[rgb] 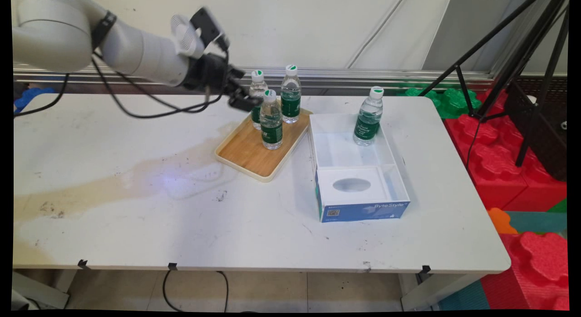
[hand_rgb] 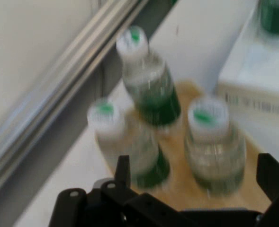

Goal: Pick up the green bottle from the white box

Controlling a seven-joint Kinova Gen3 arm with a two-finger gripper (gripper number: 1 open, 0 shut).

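Table, near edge: white table (rgb: pixel 136 226) with a brown stain across its left half and black tape tabs on the front lip.
Box: open white box (rgb: pixel 358 171) with a blue front panel stands on the right half. Its near part has an insert with an oval hole.
Bottle in box: boxed bottle (rgb: pixel 368 119) stands upright in the far compartment, well apart from the hand.
Tray: wooden tray (rgb: pixel 247 151), set at an angle, with its right corner just beside the box. It carries three upright water bottles with green labels and white caps.
Front bottle: front bottle (rgb: pixel 271 124) is mid-tray, close to the two behind it.
Rear pair: rear-left bottle (rgb: pixel 257 87) and rear-right bottle (rgb: pixel 290 96) stand at the tray's far end.
Hand: gripper (rgb: pixel 245 102) hangs above the tray's far-left corner. Nearest to it is the rear-left bottle. It holds nothing.
Jaws: spread wide. In the hand view the fingers (hand_rgb: pixel 122 168) frame both the rear-left bottle and the front bottle.
Crowding: gaps between the three tray bottles are slim, and the front bottle stands just beside the rear-left one.
Behind: metal rail (rgb: pixel 363 74) runs along the wall, close to the rear pair.
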